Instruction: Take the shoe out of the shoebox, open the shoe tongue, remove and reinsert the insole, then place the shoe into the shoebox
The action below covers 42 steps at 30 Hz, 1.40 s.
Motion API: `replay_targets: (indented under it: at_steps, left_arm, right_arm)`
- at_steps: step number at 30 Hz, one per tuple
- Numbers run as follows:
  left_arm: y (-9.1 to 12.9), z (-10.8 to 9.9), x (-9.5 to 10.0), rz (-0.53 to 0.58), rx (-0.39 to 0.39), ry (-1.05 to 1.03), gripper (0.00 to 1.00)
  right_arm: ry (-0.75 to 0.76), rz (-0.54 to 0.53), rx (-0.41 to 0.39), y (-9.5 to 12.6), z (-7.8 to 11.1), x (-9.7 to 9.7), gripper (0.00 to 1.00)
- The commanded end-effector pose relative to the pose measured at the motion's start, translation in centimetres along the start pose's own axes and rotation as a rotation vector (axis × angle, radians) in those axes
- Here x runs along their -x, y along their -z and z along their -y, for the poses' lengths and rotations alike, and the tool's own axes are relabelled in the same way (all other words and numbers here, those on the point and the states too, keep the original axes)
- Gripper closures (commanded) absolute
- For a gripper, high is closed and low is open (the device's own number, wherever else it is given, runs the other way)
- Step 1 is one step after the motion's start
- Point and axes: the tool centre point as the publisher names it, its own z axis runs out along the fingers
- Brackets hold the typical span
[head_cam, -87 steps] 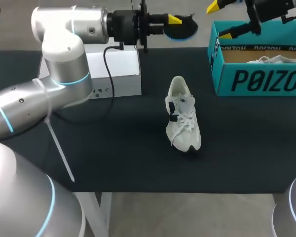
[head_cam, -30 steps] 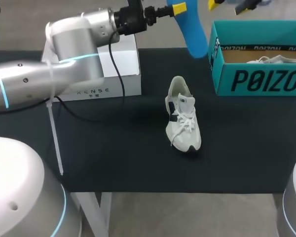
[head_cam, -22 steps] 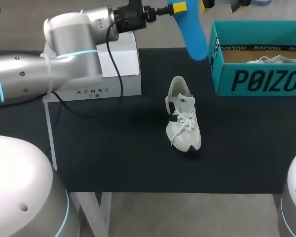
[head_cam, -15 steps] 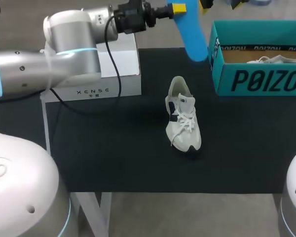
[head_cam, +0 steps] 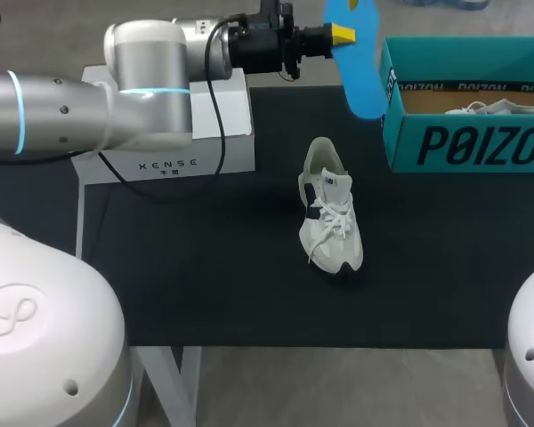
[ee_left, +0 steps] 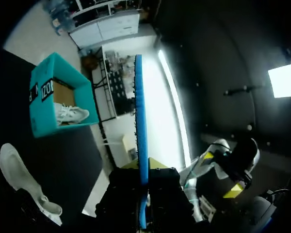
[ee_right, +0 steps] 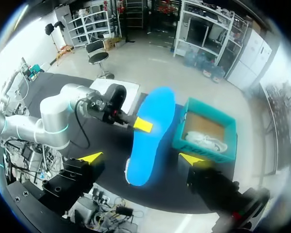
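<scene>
Black tabletop (head_cam: 214,267) carries the white sneaker (head_cam: 331,218) near the teal shoebox (head_cam: 467,142); my left gripper (head_cam: 343,34) pinches the blue insole (head_cam: 363,67) aloft, my right gripper (ee_right: 140,158) gapes empty.

A white box (head_cam: 185,162) sits on the black table (head_cam: 249,294).

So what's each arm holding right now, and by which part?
Left arm's jaws pinch the blue insole by one long side edge. Right jaws open, holding nothing.
</scene>
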Motion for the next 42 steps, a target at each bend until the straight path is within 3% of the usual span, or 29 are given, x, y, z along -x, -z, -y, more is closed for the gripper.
replay_targets:
  at_steps: [1, 5, 15, 18, 23, 32, 36, 42]
  left_arm:
    - [0.3, 0.1, -0.3, -0.052, 0.254, 0.537, 1.0]
    - [0.3, -0.4, -0.6, -0.034, 0.3, 0.529, 1.0]
    - [-0.3, -1.5, -0.6, -0.042, 0.328, 0.523, 1.0]
    - [-0.5, -1.5, -0.5, 0.036, 0.26, 0.394, 1.0]
    - [-0.9, -1.8, -0.1, 0.076, 0.212, 0.309, 1.0]
    - [-0.3, -1.6, -0.3, 0.038, 0.171, 0.315, 1.0]
    - [-0.1, -1.7, -0.5, 0.03, 0.156, 0.3, 1.0]
    - [-0.3, -1.9, -0.5, 0.015, 0.148, 0.275, 1.0]
  right_arm:
    - [-0.057, 0.061, -0.081, -0.9, -0.8, -0.8, 0.0]
    - [-0.087, 0.067, -0.232, -1.3, -0.2, -0.5, 0.0]
    - [-0.163, 0.142, -0.256, -1.7, -0.7, 0.5, 0.0]
    - [-0.204, 0.147, -0.278, -2.1, -1.0, 0.4, 0.0]
    - [-0.237, 0.134, -0.303, -3.0, -1.0, 0.0, 0.0]
    - [-0.26, 0.168, -0.31, -3.0, -1.0, 0.5, 0.0]
    - [-0.324, 0.226, -0.331, -2.9, -0.5, 1.9, 0.0]
    - [-0.497, 0.148, -0.252, -2.9, -1.0, 1.9, 0.0]
